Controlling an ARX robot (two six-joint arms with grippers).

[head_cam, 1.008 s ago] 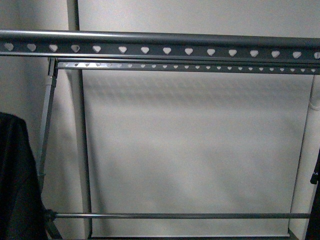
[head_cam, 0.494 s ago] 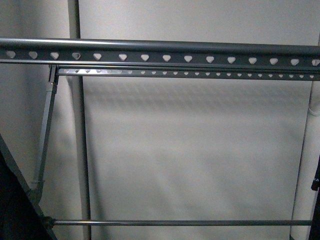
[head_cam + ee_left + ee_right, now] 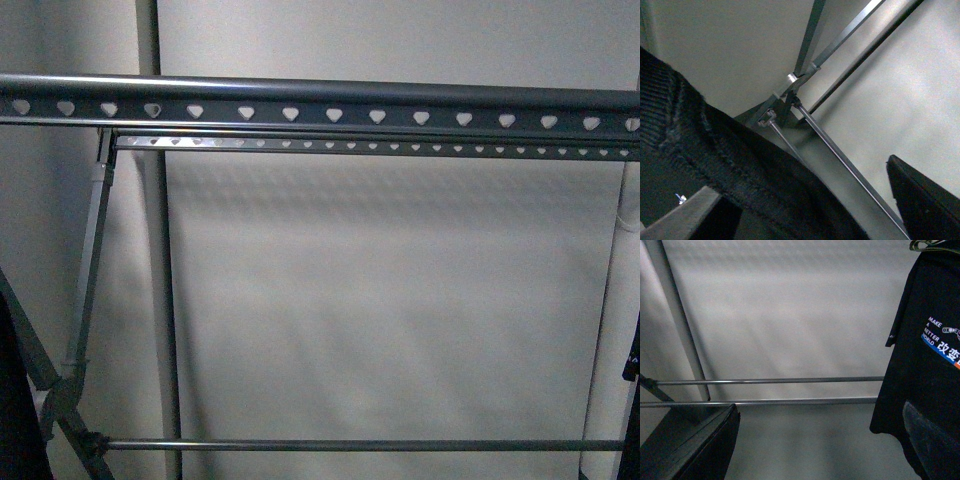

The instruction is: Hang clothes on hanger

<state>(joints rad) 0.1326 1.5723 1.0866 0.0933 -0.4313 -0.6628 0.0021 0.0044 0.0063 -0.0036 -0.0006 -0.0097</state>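
Note:
The hanger is a dark grey rack; its top rail with heart-shaped holes crosses the front view, with a second punched rail behind and a thin lower bar. The black T-shirt with white "MAKE" text hangs from a hook at one side of the right wrist view. My right gripper is open and empty, one finger in front of the shirt's hem. My left gripper is open; thick ribbed black fabric lies across its view beside one finger.
A pale wall or screen stands behind the rack. The rack's crossed leg joint is close to the left gripper. Two thin lower bars run past the right gripper. A dark strip fills the front view's lower left edge.
The rails sit slightly lower in the front view. The black cloth at its left edge has dropped to a thin strip, uncovering the rack's crossed leg.

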